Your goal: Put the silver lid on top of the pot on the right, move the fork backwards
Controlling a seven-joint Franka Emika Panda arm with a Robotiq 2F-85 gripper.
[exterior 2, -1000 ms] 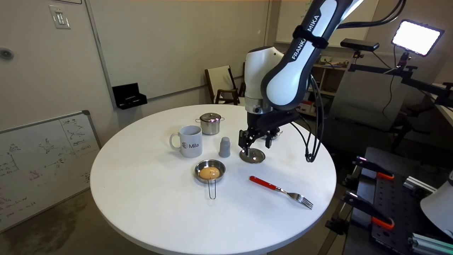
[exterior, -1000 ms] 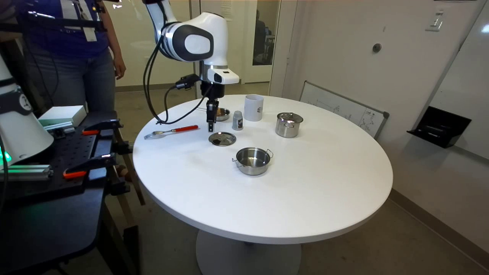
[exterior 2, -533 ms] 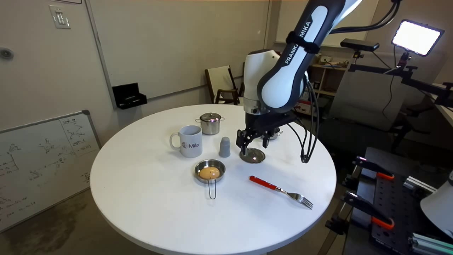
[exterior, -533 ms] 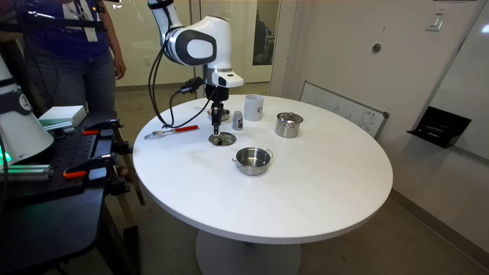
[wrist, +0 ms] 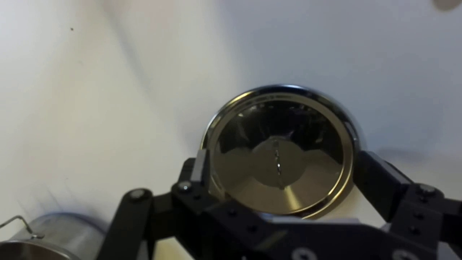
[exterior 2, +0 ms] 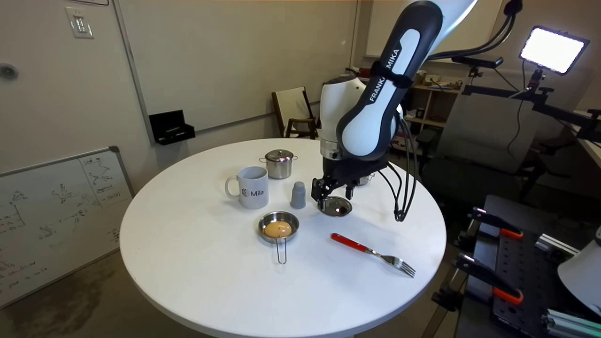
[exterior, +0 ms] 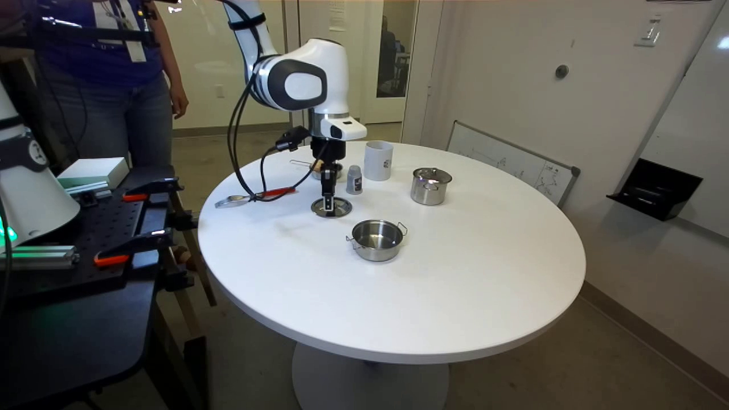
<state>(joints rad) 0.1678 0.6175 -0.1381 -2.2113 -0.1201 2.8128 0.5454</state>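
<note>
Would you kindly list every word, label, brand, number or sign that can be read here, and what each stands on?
"Mila": on the mug.
"FRANK" and "MIKA": on the arm, a strap hiding what lies between.
Too small or blurred to read: handwriting on the leaning whiteboard.
Too small: label on the grey bottle.
Too small: round mark on the robot base.
Too blurred: posted sheet in the background.

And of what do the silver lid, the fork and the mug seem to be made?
Silver lid: polished metal, perhaps steel, with mirror-like reflections.
Fork: head likely metal, by its silver sheen; handle smooth and red, plastic or perhaps painted wood.
Mug: probably glazed ceramic, as its printed white walls look smooth.
</note>
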